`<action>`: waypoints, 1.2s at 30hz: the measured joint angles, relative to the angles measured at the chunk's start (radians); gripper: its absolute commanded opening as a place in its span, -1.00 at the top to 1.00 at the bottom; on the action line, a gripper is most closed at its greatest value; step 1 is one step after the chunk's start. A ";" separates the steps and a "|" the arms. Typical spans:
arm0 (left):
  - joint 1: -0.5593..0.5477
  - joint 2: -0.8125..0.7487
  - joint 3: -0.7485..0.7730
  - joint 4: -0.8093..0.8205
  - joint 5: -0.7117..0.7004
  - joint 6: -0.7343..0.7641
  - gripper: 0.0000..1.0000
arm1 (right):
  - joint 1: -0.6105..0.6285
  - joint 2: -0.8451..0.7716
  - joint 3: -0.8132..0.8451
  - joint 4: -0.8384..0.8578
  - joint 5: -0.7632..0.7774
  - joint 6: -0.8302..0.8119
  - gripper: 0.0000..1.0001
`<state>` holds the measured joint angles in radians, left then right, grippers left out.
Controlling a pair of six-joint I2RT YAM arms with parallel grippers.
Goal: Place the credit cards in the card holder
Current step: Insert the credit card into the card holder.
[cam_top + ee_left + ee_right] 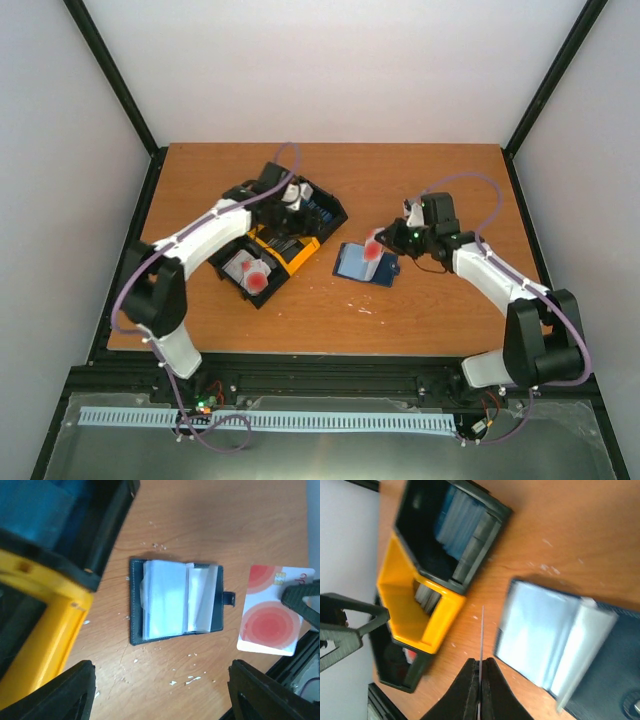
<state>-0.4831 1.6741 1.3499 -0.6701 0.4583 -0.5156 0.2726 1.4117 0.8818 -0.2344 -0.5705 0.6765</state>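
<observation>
Carrying a white, red-blotched credit card (270,612) clamped edge-on in the right tool (481,666), near the card holder (175,602) lying open on the bench (200,520). Hovering with the left tool (160,687) spread apart by the tray (45,630). Next, probably: lining the card's edge up with a clear sleeve (202,600).

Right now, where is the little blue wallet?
In the top view the card holder lies open mid-table, between the black-and-yellow tray and the right gripper, which holds a card.
</observation>
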 measured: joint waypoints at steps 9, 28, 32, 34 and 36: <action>-0.138 0.237 0.047 0.062 -0.018 0.048 0.14 | -0.020 -0.010 -0.164 0.053 0.020 0.009 0.94; -0.146 0.386 0.048 0.168 -0.102 0.190 0.34 | -0.071 0.202 -0.307 0.473 -0.027 0.127 0.94; -0.146 0.388 0.048 0.169 -0.107 0.203 0.46 | -0.071 0.222 -0.322 0.523 -0.042 0.138 0.94; -0.148 0.390 0.048 0.169 -0.107 0.210 0.52 | -0.071 0.233 -0.325 0.552 -0.053 0.144 0.94; -0.149 0.392 0.048 0.171 -0.108 0.214 0.57 | -0.071 0.249 -0.332 0.590 -0.068 0.156 0.94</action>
<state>-0.6319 2.0663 1.3983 -0.4995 0.3500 -0.3019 0.2012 1.6604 0.5503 0.3557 -0.6380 0.8322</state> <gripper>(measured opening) 0.249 0.030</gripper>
